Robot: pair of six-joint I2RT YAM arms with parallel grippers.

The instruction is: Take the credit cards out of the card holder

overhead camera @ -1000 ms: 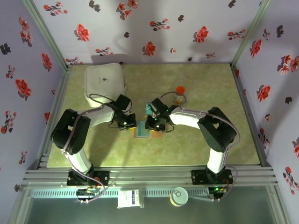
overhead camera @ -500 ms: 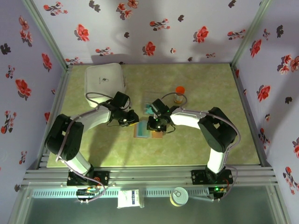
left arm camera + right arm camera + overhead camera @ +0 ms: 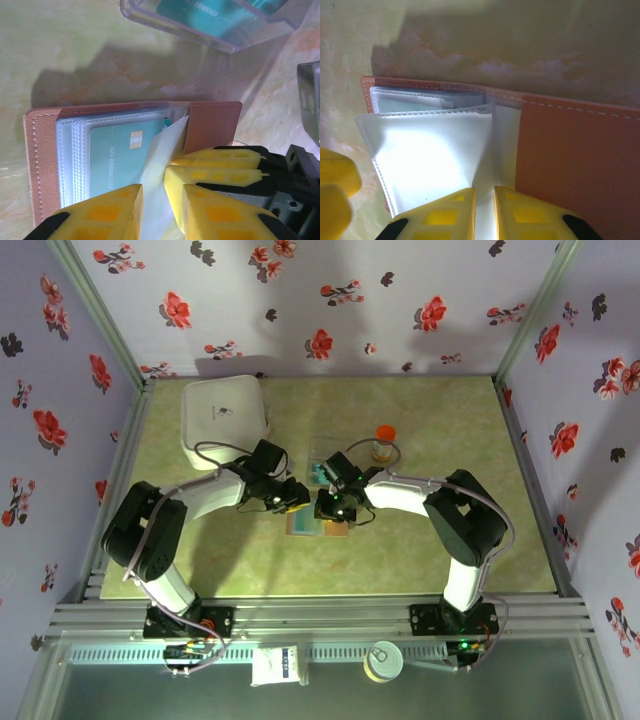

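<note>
Green speckled table (image 3: 420, 440) lies under both my arms. My left claw (image 3: 161, 196) was clenched a second ago. Now it has let go and slid closer to the card holder (image 3: 212, 125). Its jaws stand a little apart, with a clear page (image 3: 161, 145) beyond their tips. My right claw (image 3: 485, 196) stands slightly open at that page. I think the next card can now be grabbed. The holder lies open and flat on the table, right under my claws. I count one holder, one teal card (image 3: 115, 150) showing inside it, one clear tray (image 3: 230, 42) with teal cards I cannot count, one white box (image 3: 225, 415) and one orange-capped bottle (image 3: 385, 440).
</note>
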